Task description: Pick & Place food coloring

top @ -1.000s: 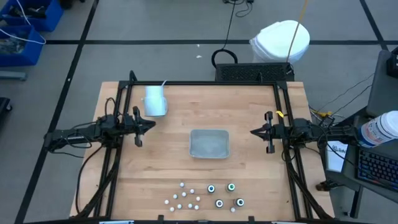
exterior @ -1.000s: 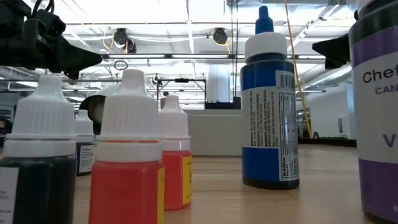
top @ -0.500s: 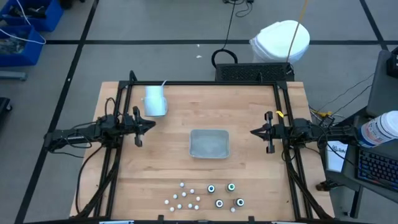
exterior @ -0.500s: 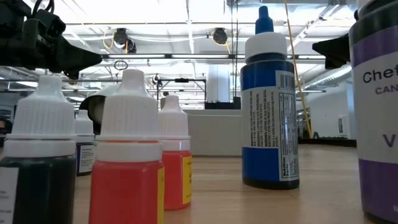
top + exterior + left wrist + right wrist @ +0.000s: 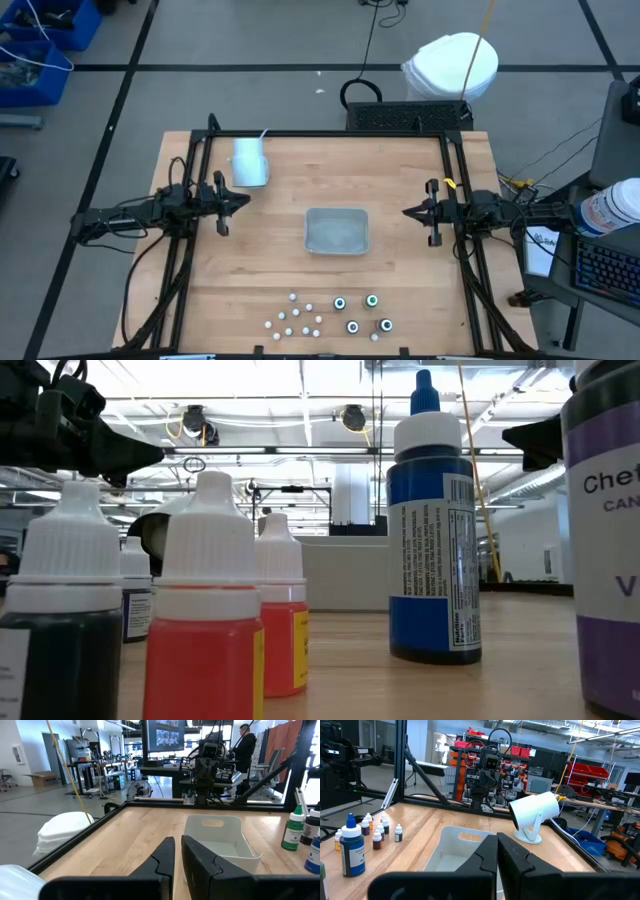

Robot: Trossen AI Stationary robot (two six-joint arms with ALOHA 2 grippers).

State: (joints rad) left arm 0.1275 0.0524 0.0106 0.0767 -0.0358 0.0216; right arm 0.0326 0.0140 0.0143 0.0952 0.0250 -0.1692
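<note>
White-capped food coloring [image 5: 330, 313] bottles stand upright.

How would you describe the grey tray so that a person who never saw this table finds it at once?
Start from the wooden table seen from above and look at its middle. The grey tray lies there, between the two arms. It is the only rectangular open box; the white lamp is round, and the bottles are tiny.

I am working in a robotics lab or workshop: a wooden worktop [image 5: 280, 250] framed by black rails stands on an open grey floor. Beyond it I see red parts bins [image 5: 587, 771], equipment racks, wall monitors [image 5: 165, 735] and a person [image 5: 246, 745] standing among workstations.
</note>
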